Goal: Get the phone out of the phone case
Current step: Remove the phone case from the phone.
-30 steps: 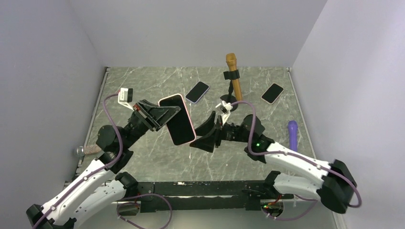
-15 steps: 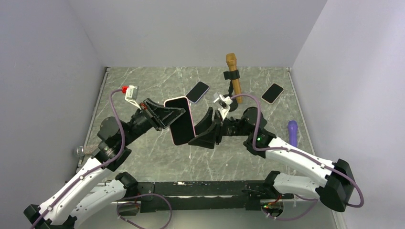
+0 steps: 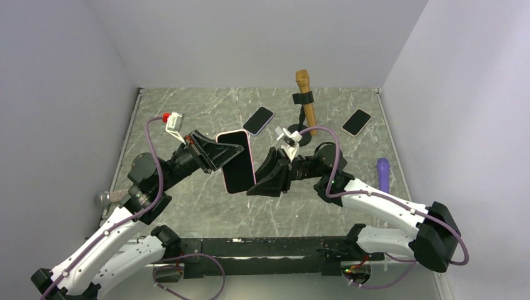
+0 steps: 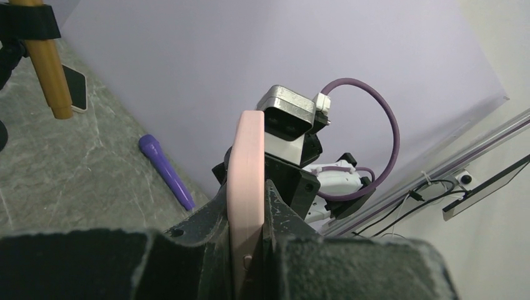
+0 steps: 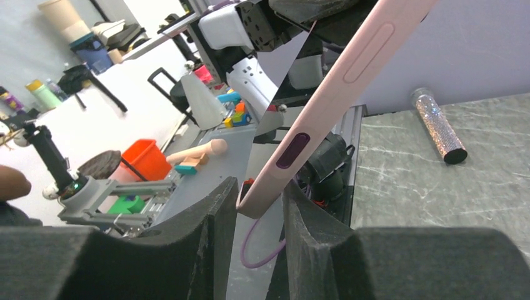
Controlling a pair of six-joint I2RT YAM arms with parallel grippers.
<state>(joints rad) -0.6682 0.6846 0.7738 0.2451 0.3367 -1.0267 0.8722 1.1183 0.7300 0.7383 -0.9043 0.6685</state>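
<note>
Pinched shut in left gripper, seen from above: pink case with phone inside it, up in the air over the middle of the tabletop. Held by one long edge toward the far end, probably to leave the near end free for the other arm. Right gripper set at the near right corner, narrow. Screen up toward the camera. Long axis from far edge to near edge, near end a little to the right.

From the left wrist: case edge-on, a thin pink strip squeezed between both fingers and standing up out of them. Right arm's wrist just behind its tip.

From the right wrist: side of case slanting down from upper right, button slots showing, lowest corner dipped between the fingers of right gripper. Narrow gap, pads close on both faces. Cannot tell whether touching or gripping. Likely placed so as to catch the case lip at that corner and peel it off while the left holds firm.
</note>
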